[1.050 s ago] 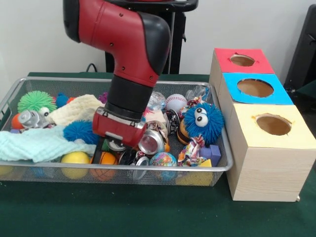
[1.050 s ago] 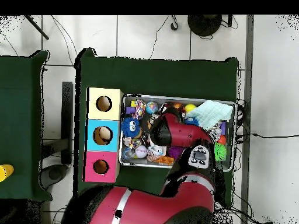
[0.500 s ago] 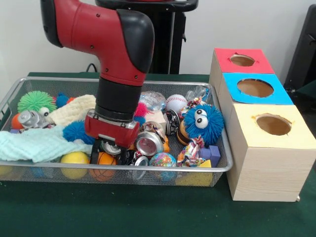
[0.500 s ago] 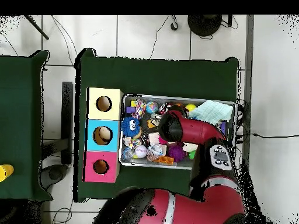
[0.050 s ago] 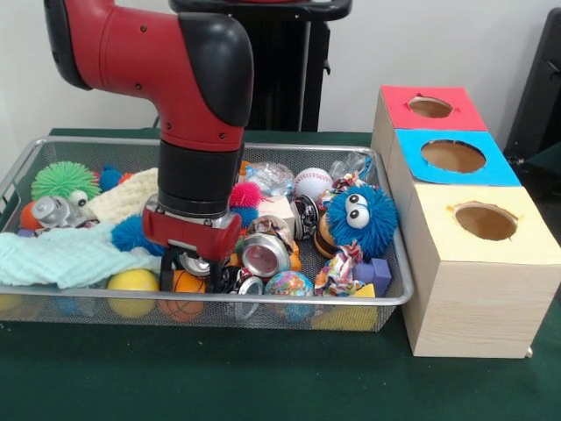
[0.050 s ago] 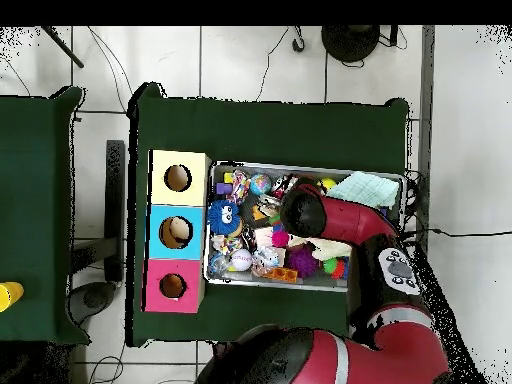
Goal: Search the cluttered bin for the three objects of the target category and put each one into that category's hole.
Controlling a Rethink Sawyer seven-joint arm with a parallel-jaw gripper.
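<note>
Tool (image 5: 195, 274) low in the wire bin (image 5: 289, 301) (among balls, cans)

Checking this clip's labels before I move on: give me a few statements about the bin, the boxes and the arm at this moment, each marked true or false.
1. The pincer is down inside the wire bin. True.
2. The yellow-topped box is the one nearest the camera in the front view. True.
3. The baseball lies on the green table outside the bin. False: it lies in the bin, behind the blue fuzzy toy with eyes.
4. The red-topped box has no hole. False: each of the three boxes has a round hole on top.
5. A light blue cloth hangs over the bin's front rim. True.
</note>
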